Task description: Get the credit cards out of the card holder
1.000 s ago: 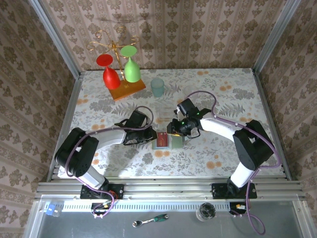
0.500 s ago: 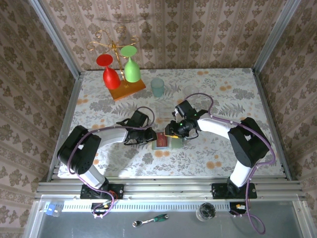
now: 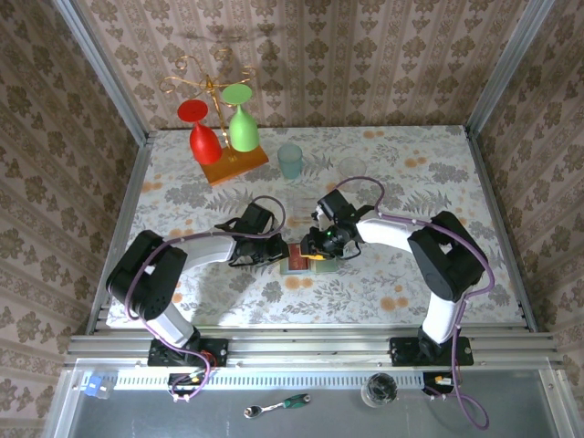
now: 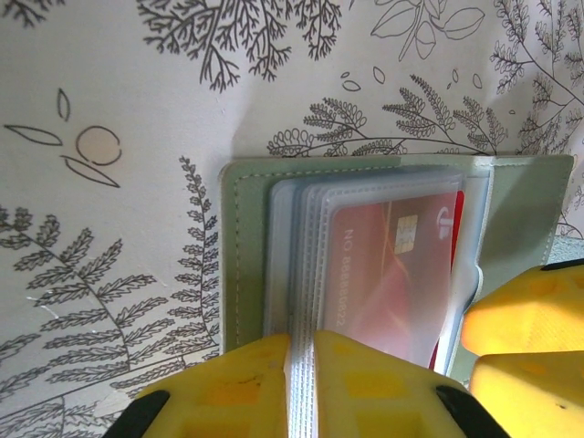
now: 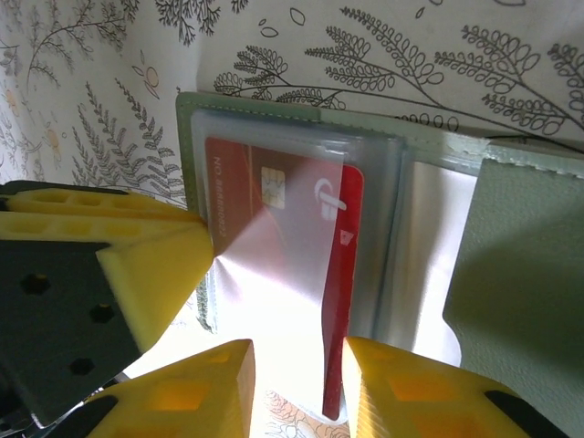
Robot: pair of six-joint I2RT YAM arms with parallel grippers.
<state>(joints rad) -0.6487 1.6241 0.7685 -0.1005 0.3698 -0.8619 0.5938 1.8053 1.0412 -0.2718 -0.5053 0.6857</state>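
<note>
My left claw [image 3: 274, 254] and right claw [image 3: 315, 251] met at the open card holder [image 4: 245, 265] in the middle of the table [image 3: 411, 173].
Both my arms bent inward from their bases, elbows out, wrists low and facing each other. The left claw was clenched on the edges of the holder's clear sleeves. The holder lay spread flat, its two panels side by side across the table. My right claw stood released, jaws apart on either side of the nearest end of a red card [image 5: 274, 196]. That card sat in the top sleeve of the left panel, chip up. Its long axis ran toward my right fingertips, one long edge poking past the sleeve.
</note>
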